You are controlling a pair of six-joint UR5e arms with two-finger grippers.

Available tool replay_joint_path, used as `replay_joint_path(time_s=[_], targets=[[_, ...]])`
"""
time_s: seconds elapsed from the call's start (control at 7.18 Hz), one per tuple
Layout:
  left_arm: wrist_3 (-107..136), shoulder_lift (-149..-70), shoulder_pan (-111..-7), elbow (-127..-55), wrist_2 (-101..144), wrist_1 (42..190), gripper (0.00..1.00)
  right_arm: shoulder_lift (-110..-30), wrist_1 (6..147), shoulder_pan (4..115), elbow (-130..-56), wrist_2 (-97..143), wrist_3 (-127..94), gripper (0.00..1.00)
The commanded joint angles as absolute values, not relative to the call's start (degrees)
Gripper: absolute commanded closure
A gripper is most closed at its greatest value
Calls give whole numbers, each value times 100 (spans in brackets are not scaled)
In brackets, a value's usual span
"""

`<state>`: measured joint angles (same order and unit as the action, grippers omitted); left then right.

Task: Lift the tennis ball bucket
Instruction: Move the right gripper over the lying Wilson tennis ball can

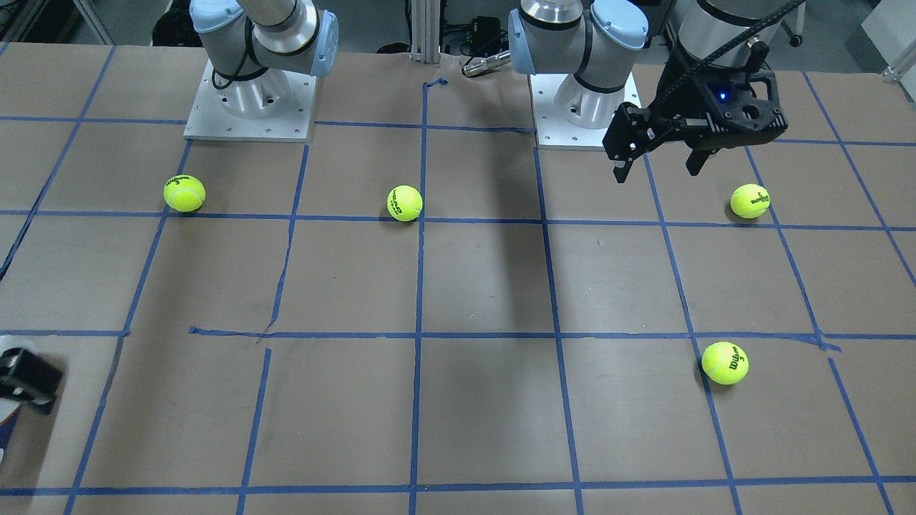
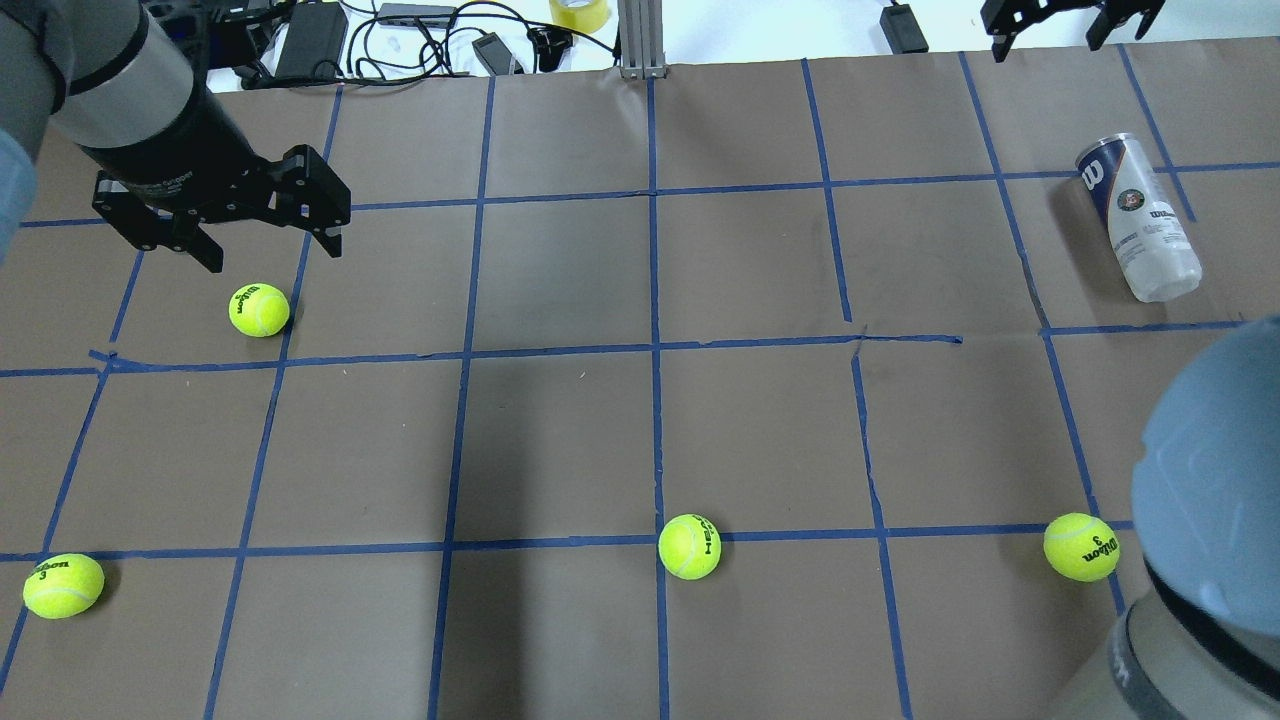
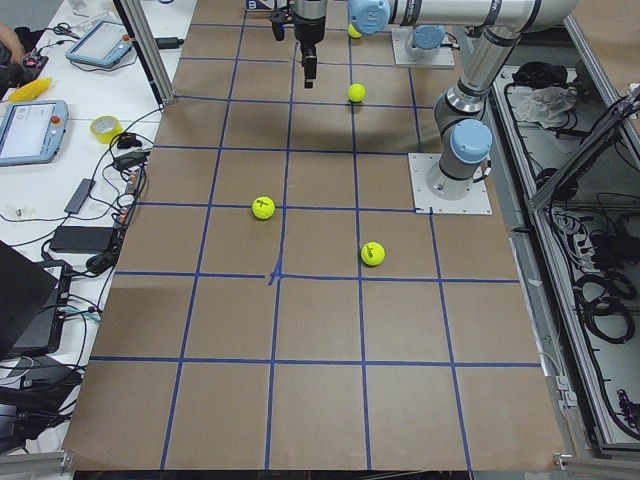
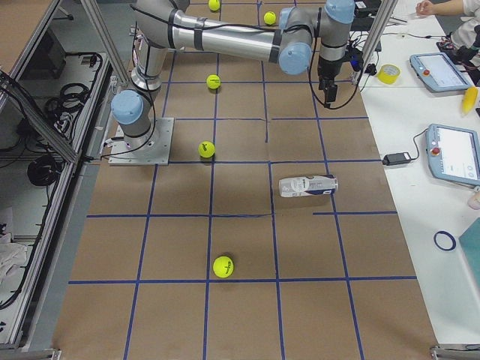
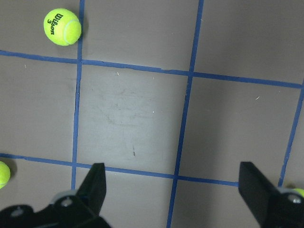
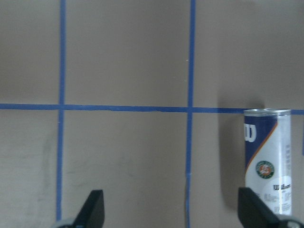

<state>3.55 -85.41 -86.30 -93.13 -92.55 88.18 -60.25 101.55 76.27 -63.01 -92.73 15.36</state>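
The tennis ball bucket (image 2: 1140, 222) is a clear can with a white and navy label. It lies on its side at the table's far right, and also shows in the exterior right view (image 4: 307, 185). My right gripper (image 2: 1050, 35) is open and empty, hovering beside the can, to its left. In the right wrist view the can (image 6: 268, 159) lies off to the right, near the right finger (image 6: 251, 209). My left gripper (image 2: 225, 225) is open and empty, above the table's far left near a loose ball (image 2: 258, 310).
Three more loose tennis balls lie along the near row: one left (image 2: 62, 585), one middle (image 2: 690, 546), one right (image 2: 1080, 546). Cables, a tape roll (image 2: 578, 12) and devices sit beyond the far edge. Blue tape lines grid the brown table.
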Motion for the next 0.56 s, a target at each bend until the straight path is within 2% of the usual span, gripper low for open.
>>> replay_joint_path(time_s=[0.0, 0.42], targets=[[352, -8534, -8631, -9316, -9264, 8868, 0, -4979, 10492, 6955, -5723, -9352, 1818, 0], [343, -8490, -8631, -9334, -9299, 8965, 0, -4334, 11057, 6601, -5695, -8895, 2927, 1]])
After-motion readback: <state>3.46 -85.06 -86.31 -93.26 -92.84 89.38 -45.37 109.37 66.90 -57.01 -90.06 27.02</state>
